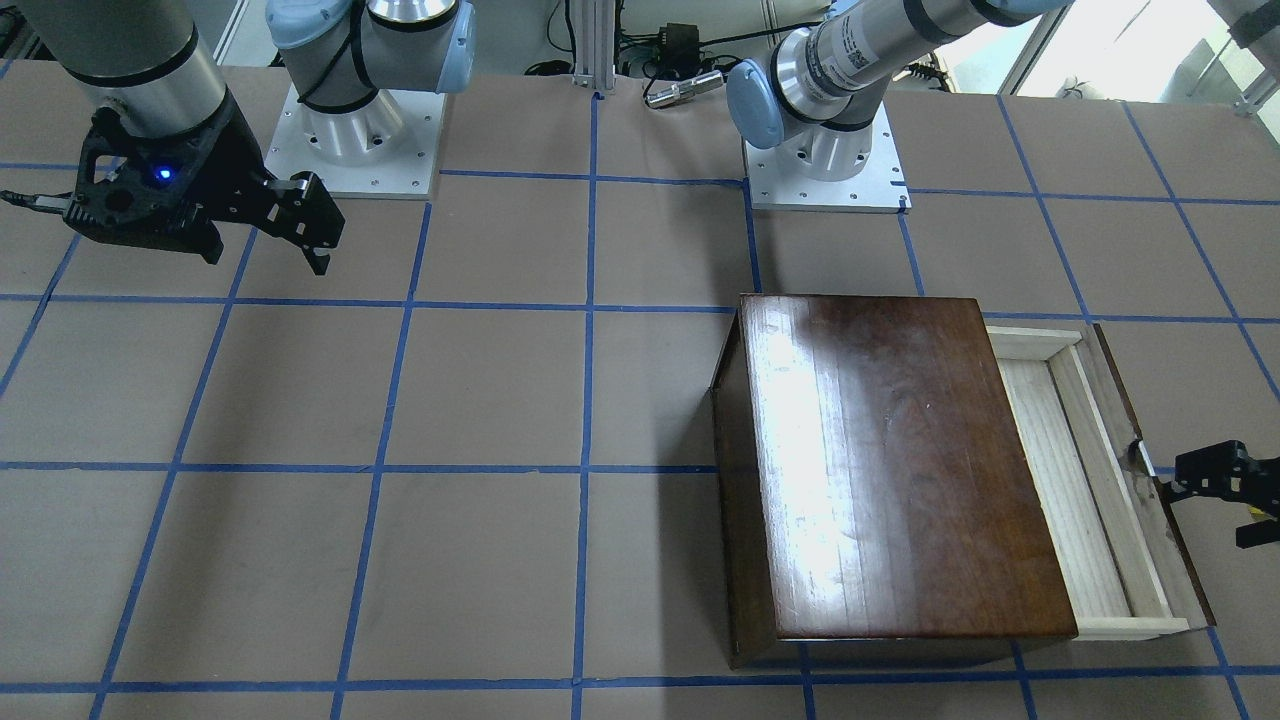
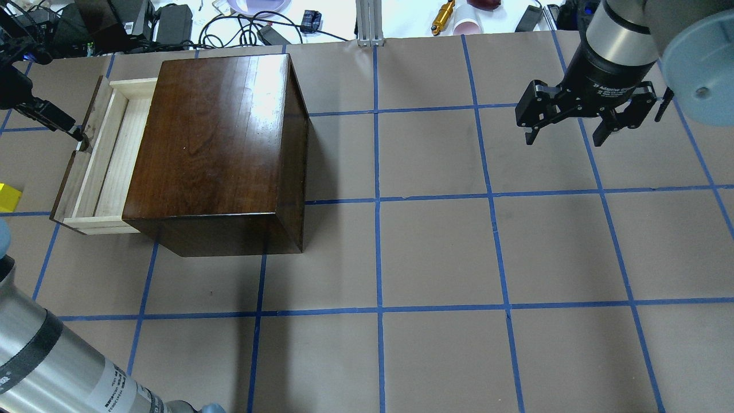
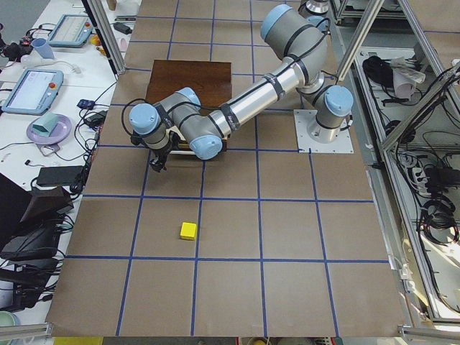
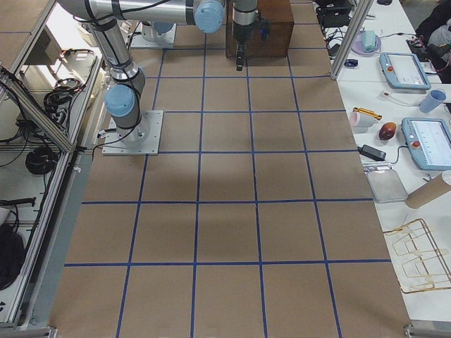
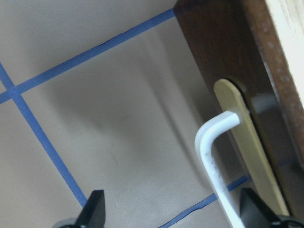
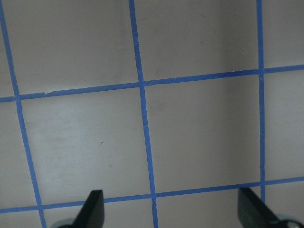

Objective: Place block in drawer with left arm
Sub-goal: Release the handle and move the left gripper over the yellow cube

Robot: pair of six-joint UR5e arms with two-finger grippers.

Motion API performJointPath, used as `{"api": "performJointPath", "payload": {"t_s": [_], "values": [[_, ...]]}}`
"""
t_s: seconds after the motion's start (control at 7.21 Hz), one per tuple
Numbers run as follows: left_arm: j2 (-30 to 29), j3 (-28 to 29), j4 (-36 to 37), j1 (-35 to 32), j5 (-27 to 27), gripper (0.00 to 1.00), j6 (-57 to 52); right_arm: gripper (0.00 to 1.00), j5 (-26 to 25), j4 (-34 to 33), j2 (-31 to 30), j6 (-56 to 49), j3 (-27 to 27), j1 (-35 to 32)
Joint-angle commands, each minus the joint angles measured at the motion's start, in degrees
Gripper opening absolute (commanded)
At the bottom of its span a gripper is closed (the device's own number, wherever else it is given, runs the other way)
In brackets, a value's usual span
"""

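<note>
Nearest, at 9 o'clock in the overhead view: the block on the table, outside the drawer and apart from it. Beyond, the drawer standing open toward 9 o'clock from the box. At its front, the left gripper with fingers spread wide around the pull; cannot tell whether touching. Farthest, at 2 o'clock, the right gripper above the table, fingers apart.

The block is cut by the overhead view's left edge, only a yellow corner showing. The left gripper runs off the front view's right edge, and the inner end of the drawer lies hidden under the box.
</note>
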State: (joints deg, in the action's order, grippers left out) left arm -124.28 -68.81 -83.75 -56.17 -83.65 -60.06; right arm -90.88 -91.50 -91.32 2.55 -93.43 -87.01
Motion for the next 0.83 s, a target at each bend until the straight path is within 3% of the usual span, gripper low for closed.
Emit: {"api": "performJointPath", "payload": {"t_s": [0.0,0.28,0.69], "values": [[1.7,0.6,-0.6,0.2,-0.3,1.00,1.1,1.00,0.0,0.0,0.0,0.0,0.0,0.0],[0.0,4.3,0.3,4.4,-4.7,1.00,1.3,1.00,0.0,0.0,0.0,0.0,0.0,0.0],[-2.9,5.6,4.0,9.9,-4.9,1.00,1.3,1.00,0.0,0.0,0.0,0.0,0.0,0.0]]}}
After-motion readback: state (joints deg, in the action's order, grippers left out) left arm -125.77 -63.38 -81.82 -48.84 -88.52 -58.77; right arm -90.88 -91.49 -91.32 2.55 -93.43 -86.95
